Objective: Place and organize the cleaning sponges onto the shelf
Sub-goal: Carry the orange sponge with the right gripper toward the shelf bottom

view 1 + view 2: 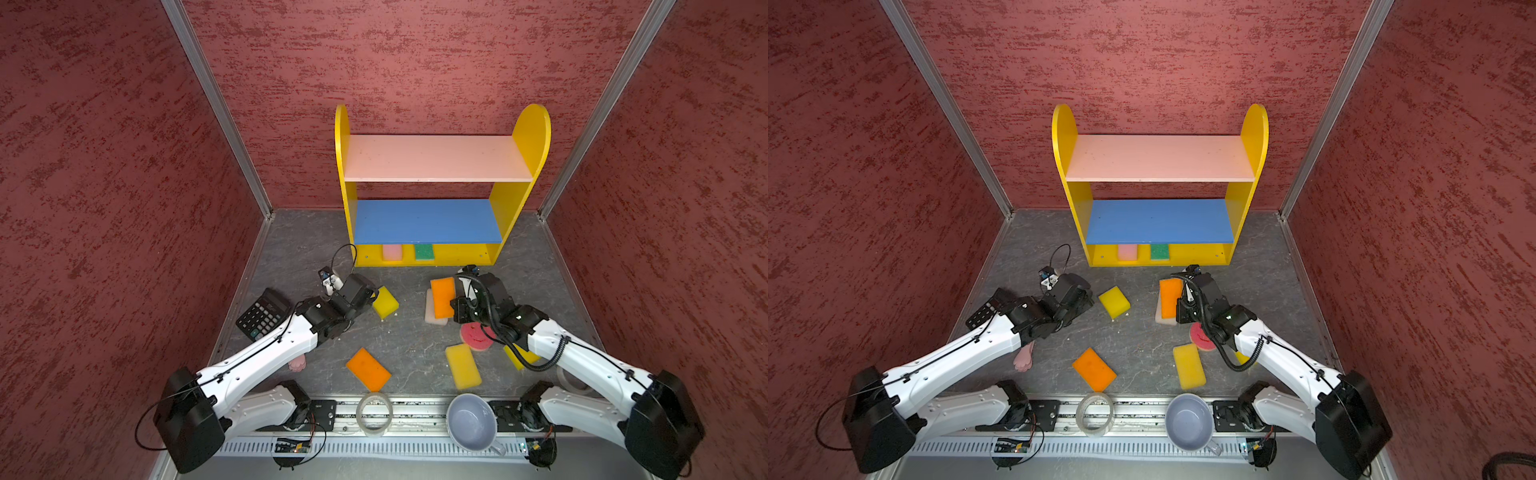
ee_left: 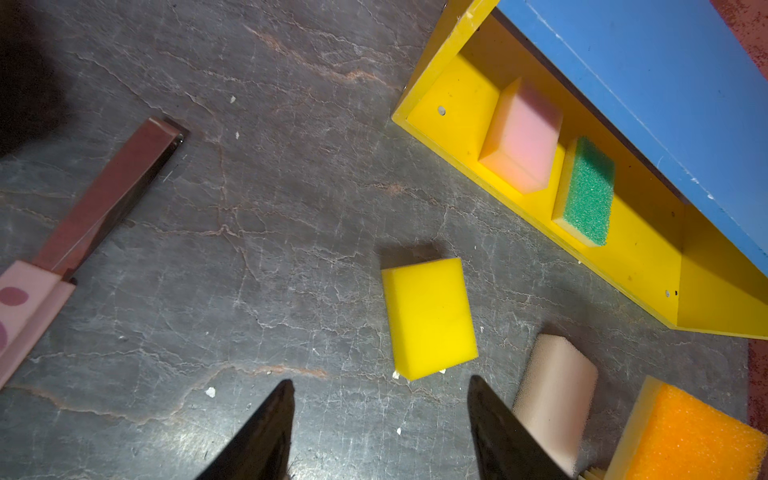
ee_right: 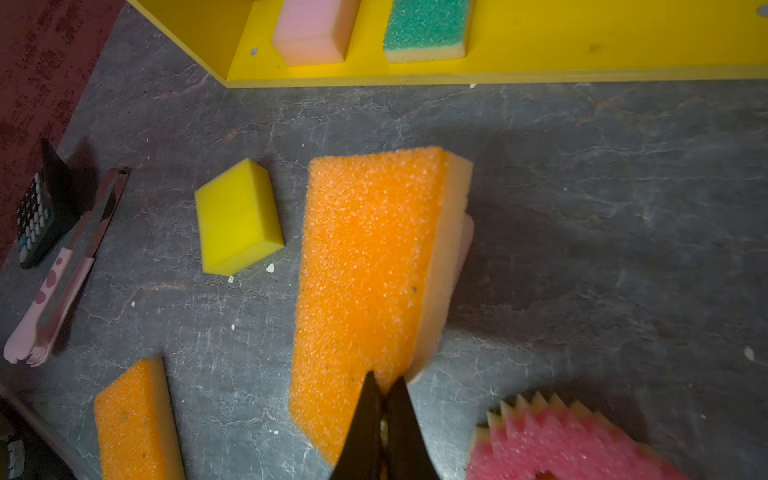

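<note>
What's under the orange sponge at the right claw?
A white sponge: only one end and one long edge show past the orange sponge. The rest is covered; whether the two touch can't be told.

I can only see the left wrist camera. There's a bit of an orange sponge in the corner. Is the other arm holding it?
Observer: Yes. The right gripper is shut on the orange sponge, pinching one end of it. From above, it partly covers the white sponge.
Operator: Cool! Are any more sponges hiding from me?
Observer: A round red-pink sponge with a zigzag edge lies close to the orange one.
Operator: Is anything up on the pink board yet?
Observer: No. In both top views the pale pink top board has nothing on it.
</note>
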Controlling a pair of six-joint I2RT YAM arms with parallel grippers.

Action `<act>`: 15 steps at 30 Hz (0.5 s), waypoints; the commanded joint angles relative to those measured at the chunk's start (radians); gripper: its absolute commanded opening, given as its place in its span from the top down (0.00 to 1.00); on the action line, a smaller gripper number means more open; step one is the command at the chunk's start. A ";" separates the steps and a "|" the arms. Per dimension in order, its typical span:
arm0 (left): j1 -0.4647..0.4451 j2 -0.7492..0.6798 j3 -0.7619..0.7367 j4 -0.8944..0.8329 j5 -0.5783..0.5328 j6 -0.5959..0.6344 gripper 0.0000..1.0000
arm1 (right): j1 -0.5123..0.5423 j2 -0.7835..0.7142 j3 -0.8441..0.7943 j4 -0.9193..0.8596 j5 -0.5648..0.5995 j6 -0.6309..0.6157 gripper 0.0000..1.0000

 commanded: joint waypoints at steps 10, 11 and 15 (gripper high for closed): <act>0.006 -0.061 -0.055 0.016 -0.019 0.047 0.34 | -0.103 0.029 0.082 -0.027 0.014 0.007 1.00; 0.006 -0.065 -0.058 0.018 -0.020 0.050 0.34 | -0.111 0.035 0.089 -0.033 0.014 0.006 1.00; 0.004 -0.092 -0.081 0.033 -0.026 0.059 0.34 | -0.135 0.055 0.109 -0.043 0.017 -0.002 1.00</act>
